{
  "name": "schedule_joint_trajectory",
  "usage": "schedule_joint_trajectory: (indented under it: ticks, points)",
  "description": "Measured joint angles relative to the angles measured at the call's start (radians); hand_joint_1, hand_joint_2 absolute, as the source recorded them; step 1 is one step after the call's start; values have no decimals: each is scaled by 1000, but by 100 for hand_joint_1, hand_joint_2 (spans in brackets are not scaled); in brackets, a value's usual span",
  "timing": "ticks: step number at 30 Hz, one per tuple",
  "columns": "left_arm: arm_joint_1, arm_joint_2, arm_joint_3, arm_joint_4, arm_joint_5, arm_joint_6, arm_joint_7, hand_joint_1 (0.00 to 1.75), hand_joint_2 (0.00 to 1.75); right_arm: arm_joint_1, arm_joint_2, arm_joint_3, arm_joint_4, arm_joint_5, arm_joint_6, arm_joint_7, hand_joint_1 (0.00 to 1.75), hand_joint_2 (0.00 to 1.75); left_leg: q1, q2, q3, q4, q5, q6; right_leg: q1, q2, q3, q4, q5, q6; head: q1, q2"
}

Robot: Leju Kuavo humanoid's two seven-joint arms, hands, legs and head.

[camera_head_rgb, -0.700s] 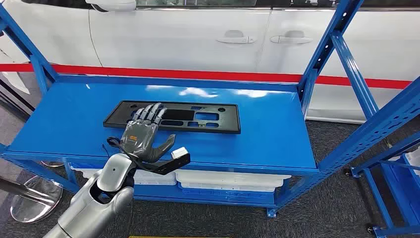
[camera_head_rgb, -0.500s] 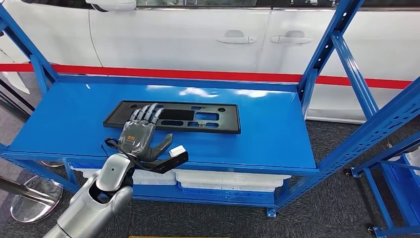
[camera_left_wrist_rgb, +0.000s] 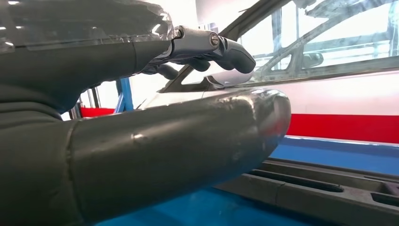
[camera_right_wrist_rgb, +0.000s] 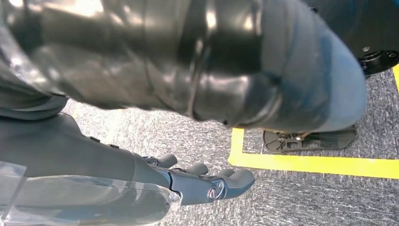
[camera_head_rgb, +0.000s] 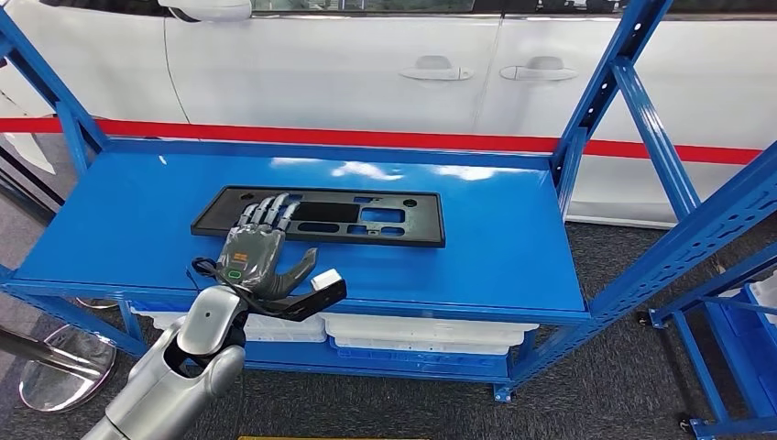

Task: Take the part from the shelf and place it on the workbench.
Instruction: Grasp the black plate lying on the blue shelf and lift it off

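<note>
Part (camera_head_rgb: 321,214) lies flat on the shelf (camera_head_rgb: 495,247); our left hand (camera_head_rgb: 255,249) hovers, fingers (camera_head_rgb: 266,213) spread, at its nine-o'clock end. Next we grasp.

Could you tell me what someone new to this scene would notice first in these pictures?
The bright blue shelf dominates, with a long flat black part full of cut-outs lying on its top deck. The silver left arm reaches in from below, its left hand spread over the part's left end. Behind the shelf stands a white car with a red stripe beneath.
</note>
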Motion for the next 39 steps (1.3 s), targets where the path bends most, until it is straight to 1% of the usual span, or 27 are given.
schedule_joint_trajectory:
  ticks: [8, 14, 17, 19, 20, 21, 23, 24, 25, 26, 27, 28, 29, 30, 31, 32, 33, 34, 35, 36, 37, 38, 39]
  points:
    - [1, 0, 0, 0, 0, -3, 0, 0, 0, 0, 0, 0, 3, 0, 0, 0, 0, 0, -2, 0, 0, 1, 0, 0, -2, 0, 0, 0, 1, 1, 0, 0]
    - [2, 0, 0, 0, 0, -3, 1, 0, 0, 0, 0, 0, 6, 0, 1, 0, 0, 0, -6, 0, -3, 6, -2, 4, -3, -1, 0, -1, 3, 5, 0, 0]
    - [2, 0, 1, 0, 0, -3, 2, 0, 0, 0, 0, 0, 7, 0, 1, 0, 0, 0, -8, -1, -4, 7, -2, 10, -4, -2, 1, -3, 5, 9, 0, 0]
    - [2, 0, 1, 0, 0, -3, 2, 0, 0, 0, 0, 0, 7, 0, 1, 0, 0, 0, -2, -1, 0, -5, 5, 17, -2, -2, 1, -1, 0, 15, 0, 0]
    - [2, 0, 2, 0, 0, -3, 2, 0, 0, 0, -1, 0, 7, 0, 1, 0, 0, 0, 2, 0, 3, -13, 10, 22, -2, -1, -5, 15, -14, 18, 0, 0]
    - [1, 0, 2, 0, -1, -3, 2, 0, 0, 0, -1, 0, 7, 0, 1, 0, 0, 0, 6, 1, 4, -20, 15, 26, -2, 0, -22, 52, -41, 21, 0, 0]
    - [4, -1, 2, 0, -1, -3, 2, 0, 0, 0, -2, 0, 7, 0, 1, 0, 0, 0, 8, 2, 1, -23, 18, 29, -6, 1, -79, 179, -112, 26, 0, 0]
    - [6, -1, 2, 0, -1, -4, 2, 0, 0, 0, -2, 0, 7, 0, 1, 0, 0, 0, 8, 2, 0, -22, 18, 28, -9, 1, -106, 238, -135, 28, 0, 0]
    - [9, -1, 2, 0, -1, -4, 2, 0, 0, 0, -2, 0, 7, 0, 1, 0, 0, 0, 8, 2, -1, -21, 18, 27, -11, 1, -119, 268, -138, 31, 0, 0]
    - [11, -1, 2, 0, -1, -4, 2, 0, 0, 0, -3, 0, 7, 0, 1, 0, 0, 0, 9, 1, -2, -20, 18, 26, -13, 1, -113, 257, -121, 32, 0, 0]
    - [12, -1, 2, 0, -1, -4, 2, 0, 0, 0, -4, 0, 7, 0, 1, 0, 0, 0, 9, 0, -2, -17, 17, 23, -16, 1, -86, 206, -88, 32, 0, 0]
    - [12, -1, 2, 0, -1, -5, 2, 0, 0, 0, -5, 0, 7, 0, 0, 0, 0, 0, 10, 0, -2, -14, 15, 19, -18, 1, -50, 133, -53, 31, 0, 0]
    - [11, -1, 2, 0, -1, -5, 2, 0, 0, 0, -6, 0, 7, 0, 0, 0, 0, 0, 9, -2, -3, -9, 12, 13, -17, 1, -18, 68, -28, 29, 0, 0]
    - [11, -1, 2, 0, -1, -6, 3, 0, 0, -1, -6, 0, 7, 1, 0, 0, 0, 0, 8, -2, -4, -5, 10, 7, -16, 2, 4, 23, -14, 25, 0, 0]
    - [11, 0, 2, 0, -2, -6, 3, 0, 0, -1, -6, 0, 7, 1, 0, 0, 0, 0, 7, -3, -5, -2, 9, 1, -14, 3, 12, 3, -11, 21, 0, 0]
    - [11, 0, 3, 0, -2, -6, 3, 0, 0, -1, -7, 0, 7, 1, 0, 0, 0, 0, 6, -3, -6, -1, 10, -6, -11, 4, 12, 2, -12, 16, 0, 0]
    - [11, 0, 3, 0, -2, -7, 3, 0, 0, 0, -7, 0, 7, 1, 0, 0, 0, 0, 7, -4, -6, -2, 10, -12, -11, 5, 11, 1, -11, 9, 0, 0]
    - [11, 0, 3, 0, -2, -7, 3, 0, 0, 0, -7, 0, 7, 2, 0, 0, 0, 0, 9, -4, -8, 2, 6, -18, -12, 5, 12, -1, -9, 3, 0, 0]
    - [11, 0, 4, 0, -3, -7, 3, 0, 0, 0, -7, 0, 8, 3, 0, 0, 0, 0, 11, -4, -14, 16, -5, -24, -13, 4, 12, -4, -7, -4, 0, 0]
    - [10, 0, 5, 0, -3, -8, 3, 0, 0, 0, -7, 0, 8, 3, 0, 0, 0, 0, 13, -4, -29, 49, -27, -30, -14, 3, 13, -6, -6, -10, 0, 0]
    - [10, 0, 6, 0, -3, -8, 3, 0, 0, 0, -7, 0, 8, 4, 0, 0, 0, 0, 14, -4, -52, 101, -56, -35, -14, 2, 14, -7, -6, -14, 0, 0]
    - [11, 1, 7, 0, -3, -9, 3, 0, 0, 0, -7, 0, 8, 4, -1, 0, 0, 0, 15, -4, -81, 164, -86, -39, -13, 1, 14, -6, -7, -18, 0, 0]
    - [14, 2, 7, 0, -3, -10, 3, 0, 0, 0, -7, 0, 8, 4, -1, 0, 0, 0, 16, -3, -110, 224, -110, -41, -12, 1, 14, -6, -8, -20, 0, 0]
